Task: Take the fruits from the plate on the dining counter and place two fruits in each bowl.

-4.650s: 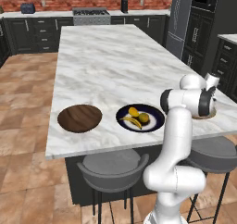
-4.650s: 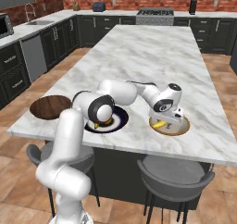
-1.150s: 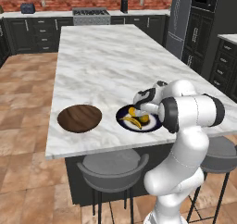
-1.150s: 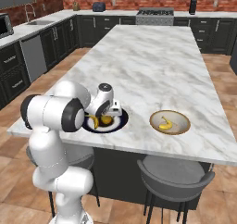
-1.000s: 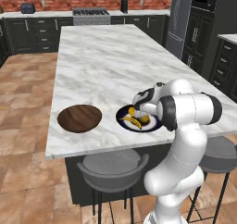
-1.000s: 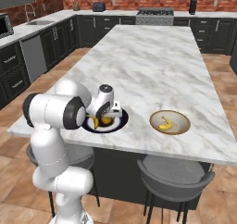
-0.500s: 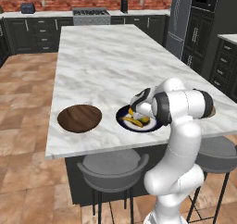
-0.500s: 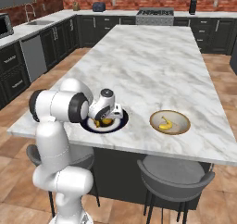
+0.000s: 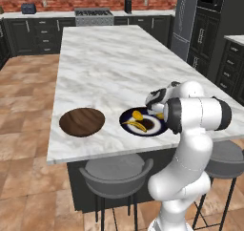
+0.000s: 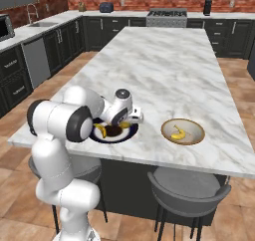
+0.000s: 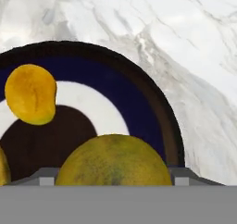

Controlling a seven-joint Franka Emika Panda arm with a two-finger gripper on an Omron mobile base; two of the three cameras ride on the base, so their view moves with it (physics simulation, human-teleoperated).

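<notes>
Gripper sits low over the right side of the plate, and in the hand view its two grey tips flank the olive-green round fruit, one on each side and apparently against it; the jaws stand fairly wide, which fits a fruit of that girth, and they have closed on it, since the fruit is lifted off its spot; the wrist camera looks steeply down at it.

Progress, judged from how things lie: one banana is in the tan bowl, right of the plate near the front edge of the dining counter; the wooden bowl, left of the plate in the left base view, holds nothing; two fruits remain on the plate, namely the yellow-orange oval fruit and a second banana, and the green one is in the gripper; so roughly a quarter is done, and left are one more fruit for the tan bowl and two for the wooden one.

Orientation: the green fruit is near round, with no axis worth naming; the oval fruit's long axis runs roughly from the plate's centre toward its far rim; the banana on the plate lies across the near half, its length running left to right with a slight slant; the banana in the tan bowl lies curved, roughly near to far.
</notes>
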